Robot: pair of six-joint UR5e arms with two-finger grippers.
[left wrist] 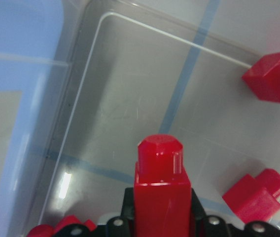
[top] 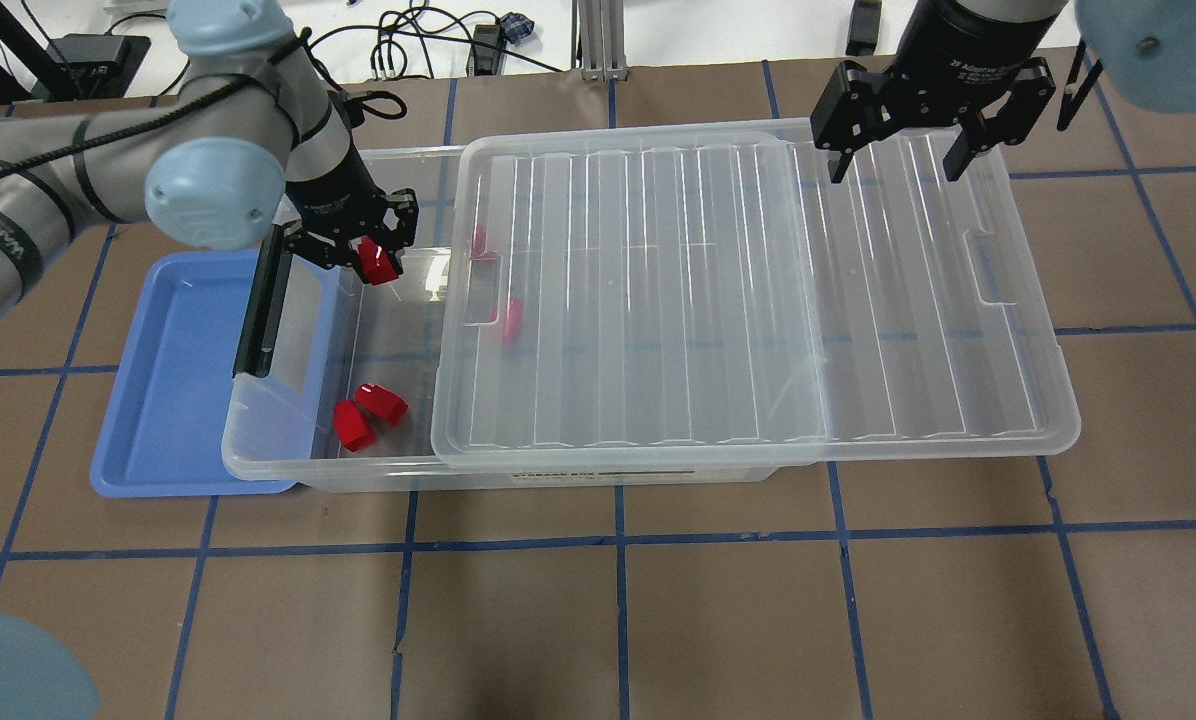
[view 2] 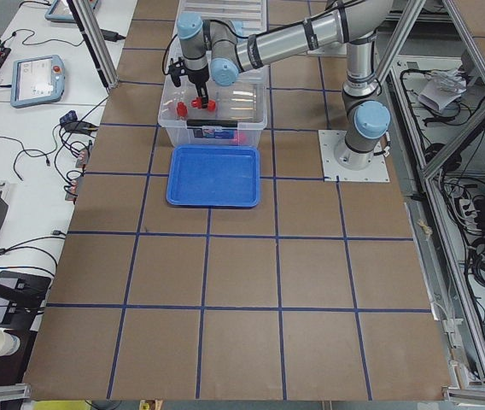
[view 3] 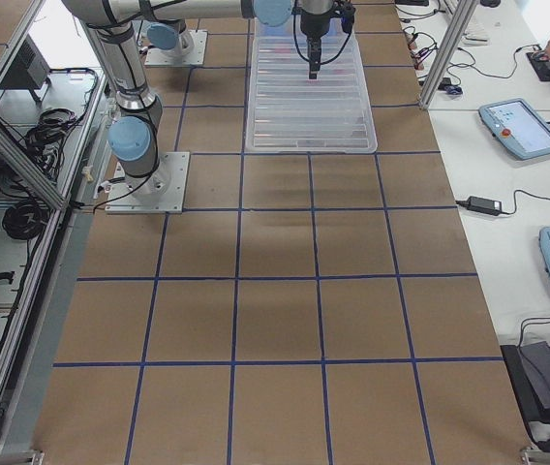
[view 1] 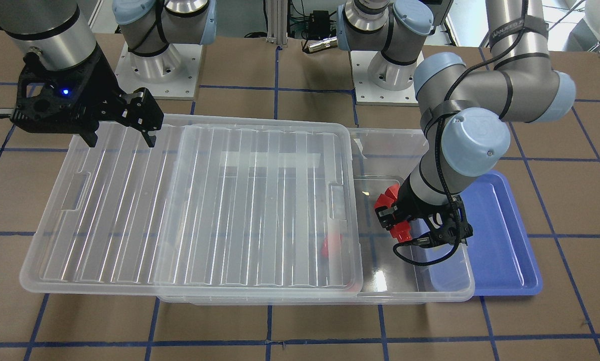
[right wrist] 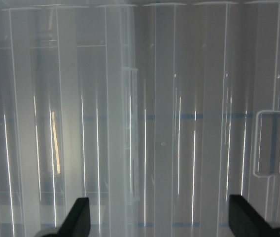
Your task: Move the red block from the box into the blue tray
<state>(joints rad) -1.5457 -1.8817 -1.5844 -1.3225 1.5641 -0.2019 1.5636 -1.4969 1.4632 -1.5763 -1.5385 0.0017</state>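
My left gripper (top: 371,260) is shut on a red block (top: 379,266) over the open end of the clear box (top: 288,465). The block fills the bottom of the left wrist view (left wrist: 159,187), stub pointing away, above the box floor. Two loose red blocks (top: 363,415) lie on the floor near the box's front wall. More red blocks (top: 510,318) show dimly under the lid. The blue tray (top: 158,380) lies against that end of the box and holds nothing. My right gripper (top: 896,165) is open and empty over the ribbed lid (top: 758,300).
The lid is slid toward my right and overhangs the box's far end. A black latch (top: 258,310) stands at the box's short wall, between the held block and the tray. The box wall rises around the left gripper.
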